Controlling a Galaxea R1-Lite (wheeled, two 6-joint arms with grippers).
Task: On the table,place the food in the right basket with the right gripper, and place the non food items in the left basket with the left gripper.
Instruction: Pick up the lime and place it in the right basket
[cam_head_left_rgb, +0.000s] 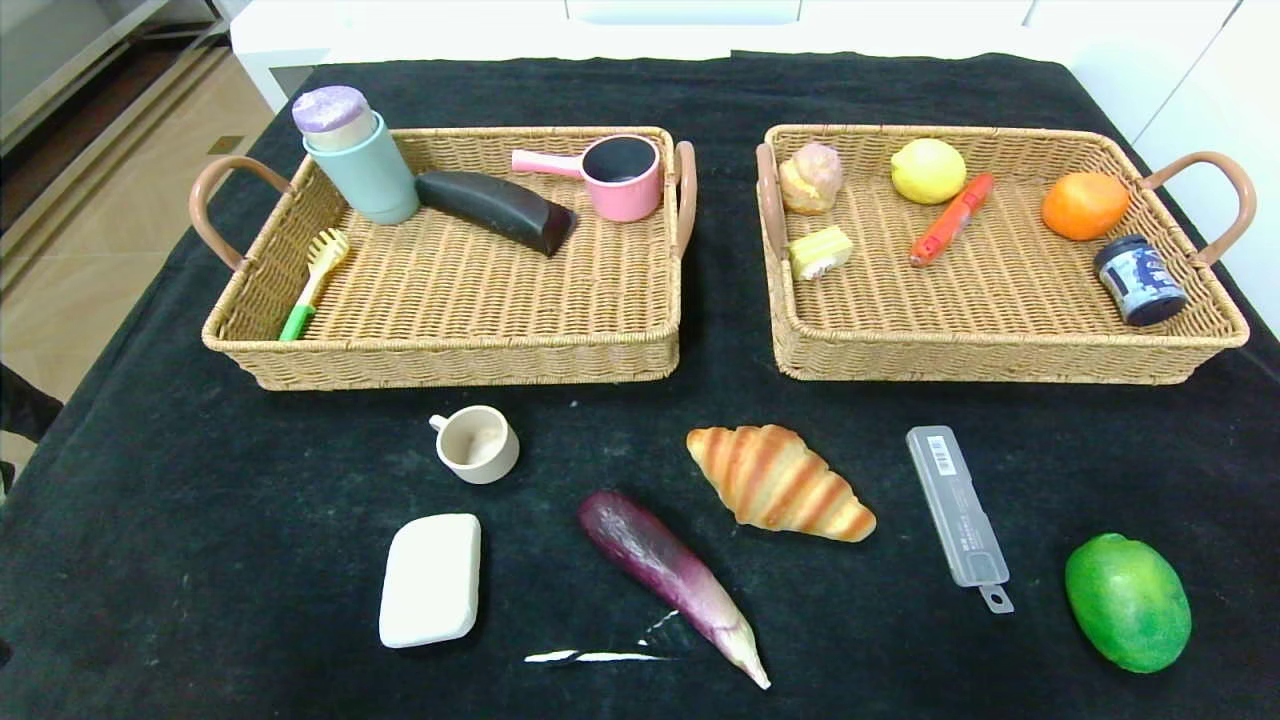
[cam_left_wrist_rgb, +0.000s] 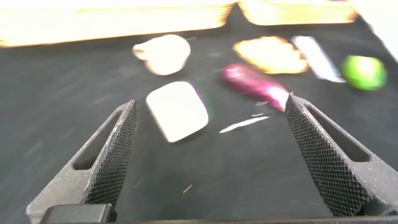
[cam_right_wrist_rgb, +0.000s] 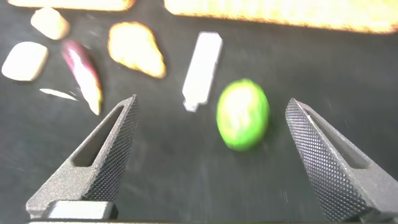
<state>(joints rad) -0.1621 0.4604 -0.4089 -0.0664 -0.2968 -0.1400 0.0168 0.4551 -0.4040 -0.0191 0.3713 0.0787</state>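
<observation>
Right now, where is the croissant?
In the head view the croissant lies on the table in front of the right basket, between the purple vegetable and the clear plastic case.

Left gripper (cam_left_wrist_rgb: 208, 158): two grey, wedge-shaped fingers (cam_left_wrist_rgb: 115, 155), each with a long slot cut through its side and an inner face covered in a fine black cross-hatched grip pad. Right gripper (cam_right_wrist_rgb: 211, 158): identical build, with grey slotted fingers (cam_right_wrist_rgb: 106, 155), black textured pads and a pale grey base block.
</observation>
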